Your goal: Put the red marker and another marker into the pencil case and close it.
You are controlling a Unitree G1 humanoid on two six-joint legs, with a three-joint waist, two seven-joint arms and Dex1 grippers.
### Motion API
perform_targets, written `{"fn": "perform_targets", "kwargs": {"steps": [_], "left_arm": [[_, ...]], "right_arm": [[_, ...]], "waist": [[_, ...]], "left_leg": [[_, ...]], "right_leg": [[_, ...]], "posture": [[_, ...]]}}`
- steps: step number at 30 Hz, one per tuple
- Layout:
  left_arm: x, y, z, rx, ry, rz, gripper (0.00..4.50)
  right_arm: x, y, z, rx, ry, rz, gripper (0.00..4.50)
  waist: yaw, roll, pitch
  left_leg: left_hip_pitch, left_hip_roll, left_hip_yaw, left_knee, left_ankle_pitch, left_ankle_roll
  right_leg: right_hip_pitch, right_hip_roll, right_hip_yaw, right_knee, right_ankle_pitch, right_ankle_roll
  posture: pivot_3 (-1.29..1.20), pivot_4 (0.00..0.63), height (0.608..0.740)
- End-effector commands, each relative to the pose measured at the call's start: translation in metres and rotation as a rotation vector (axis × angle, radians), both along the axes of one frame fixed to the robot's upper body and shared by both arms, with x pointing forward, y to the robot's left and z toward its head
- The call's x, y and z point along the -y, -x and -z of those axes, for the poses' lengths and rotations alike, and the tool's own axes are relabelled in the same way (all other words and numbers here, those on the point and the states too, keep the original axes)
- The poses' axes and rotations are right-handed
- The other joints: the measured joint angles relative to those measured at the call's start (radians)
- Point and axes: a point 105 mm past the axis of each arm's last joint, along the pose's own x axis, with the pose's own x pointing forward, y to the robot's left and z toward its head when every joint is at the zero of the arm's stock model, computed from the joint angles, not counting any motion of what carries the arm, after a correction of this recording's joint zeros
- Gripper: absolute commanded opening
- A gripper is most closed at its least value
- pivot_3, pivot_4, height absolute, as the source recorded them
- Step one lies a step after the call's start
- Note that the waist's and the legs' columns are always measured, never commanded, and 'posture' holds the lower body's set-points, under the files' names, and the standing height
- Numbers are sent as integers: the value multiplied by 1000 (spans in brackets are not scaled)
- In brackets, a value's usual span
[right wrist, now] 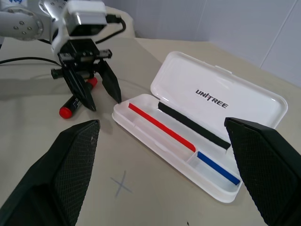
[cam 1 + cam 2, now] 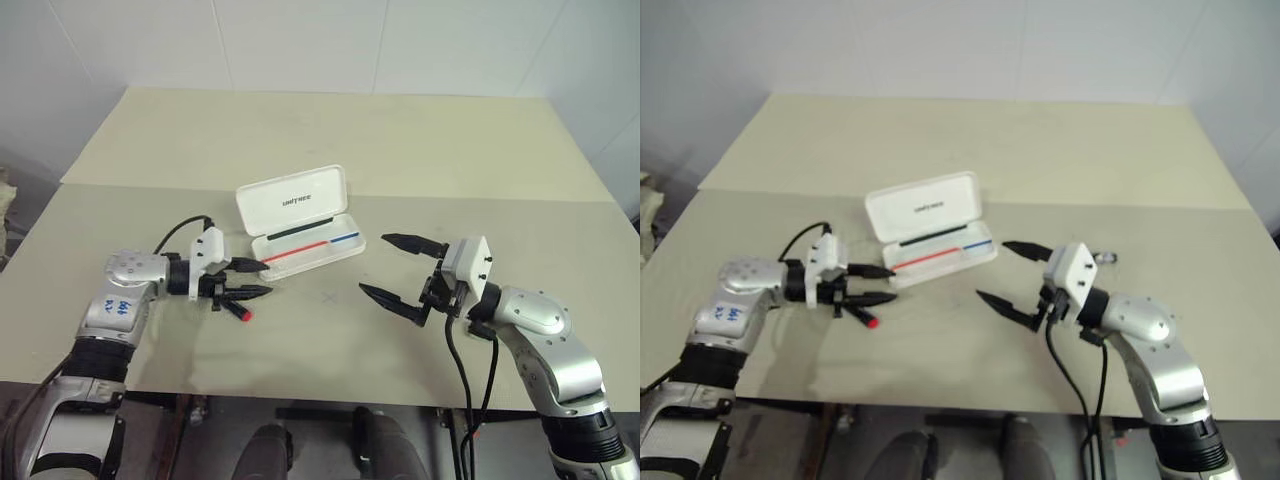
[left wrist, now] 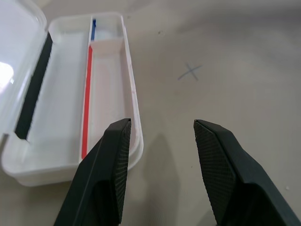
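I see my left gripper (image 2: 262,278) part-open, empty, over the red marker (image 1: 77,100) beside the open pencil case (image 2: 303,227); right gripper (image 2: 392,268) spread wide, empty.

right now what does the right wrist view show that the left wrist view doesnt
Right wrist view alone: the red marker lying on the table beneath the left gripper, and the lid's lettering. Left wrist view alone: a close look down the tray from its end, mostly to the left of the left gripper's open fingers. Both: the open pencil case, its red and blue stripes, and the pencilled cross on the table.
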Motion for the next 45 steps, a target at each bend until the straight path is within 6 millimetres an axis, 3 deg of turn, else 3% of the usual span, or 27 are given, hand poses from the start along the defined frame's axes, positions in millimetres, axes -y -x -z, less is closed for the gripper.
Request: {"fn": "perform_targets", "kwargs": {"steps": [1,20,31,34,39,45], "left_arm": [[3,-8,-8,41,-14,3,2153],[19,-18,7,-3,-176,63,2153],[24,-12,9,-84,-327,66,2153],[26,-13,6,-70,-356,68,1588],[28,-13,2,-43,-396,89,46],[25,-12,6,-23,-457,110,17]], "right_arm": [[-1,6,-15,50,-27,0,4500],[-4,6,-25,86,-32,8,4500],[-5,6,-31,106,-27,0,4500],[-6,5,-32,112,-27,-4,4500],[-7,4,-34,118,-24,-13,4500],[-7,4,-36,119,-17,-20,4500]], "waist": [[0,0,0],[-1,0,0],[-4,0,0],[-3,0,0],[-2,0,0],[0,0,0]], "left_leg": [[0,0,0,0,0,0],[0,0,0,0,0,0],[1,1,1,0,0,0],[0,1,1,0,0,0],[0,1,1,0,0,1],[0,0,1,0,0,1]], "right_leg": [[0,0,0,0,0,0],[0,0,0,1,0,0],[0,1,1,2,0,0],[0,1,1,2,0,0],[0,1,1,2,0,0],[1,1,1,2,0,1]], "posture": [[0,150,740],[0,150,740],[0,150,740],[0,150,740],[0,150,740],[0,150,740]]}}
